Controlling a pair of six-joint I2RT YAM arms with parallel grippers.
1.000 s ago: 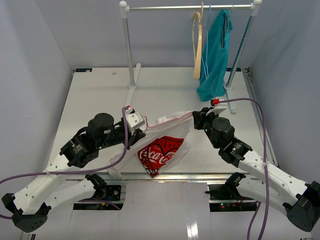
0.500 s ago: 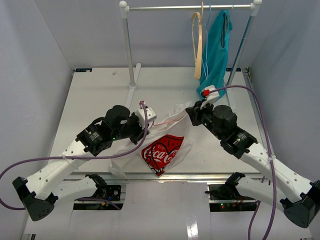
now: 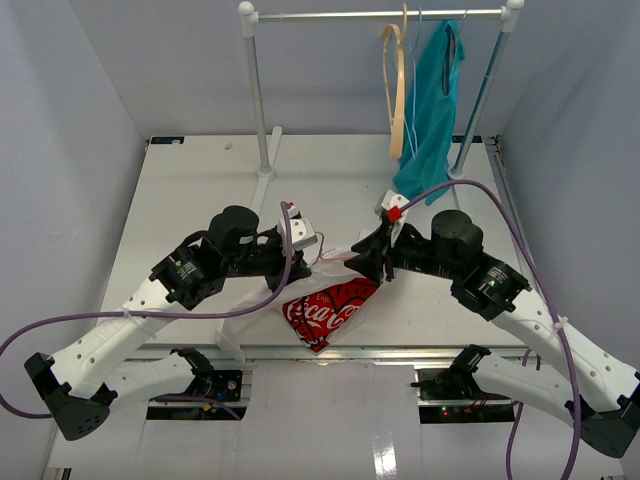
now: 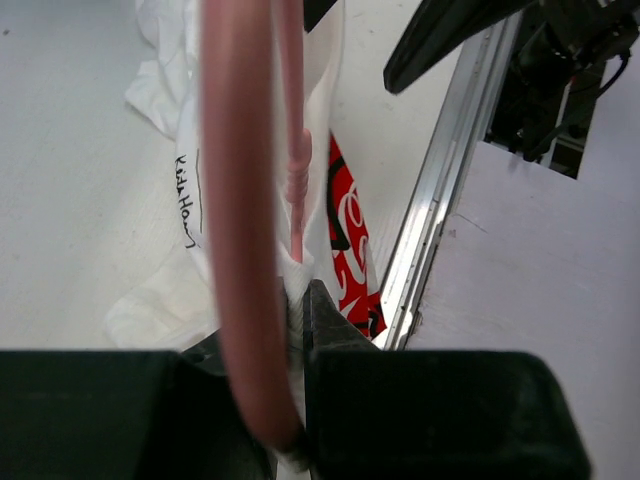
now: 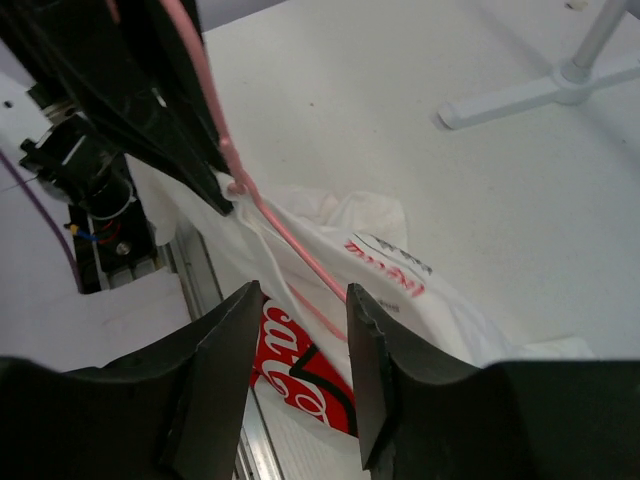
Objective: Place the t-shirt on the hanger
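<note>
Above the t-shirt (image 3: 330, 305), left tool (image 4: 298, 300) clamps the hanger (image 4: 240, 200); right tool (image 5: 303, 300) gapes.

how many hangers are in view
3. The pink wire hanger is held in the left end effector at the t-shirt; a tan hanger hangs on the rail; the teal garment hides most of a third.

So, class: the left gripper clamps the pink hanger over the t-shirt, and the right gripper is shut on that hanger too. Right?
No: the right gripper is open, its jaws apart, short of the hanger, as the right wrist view shows. The left gripper does clamp it over the t-shirt.
</note>
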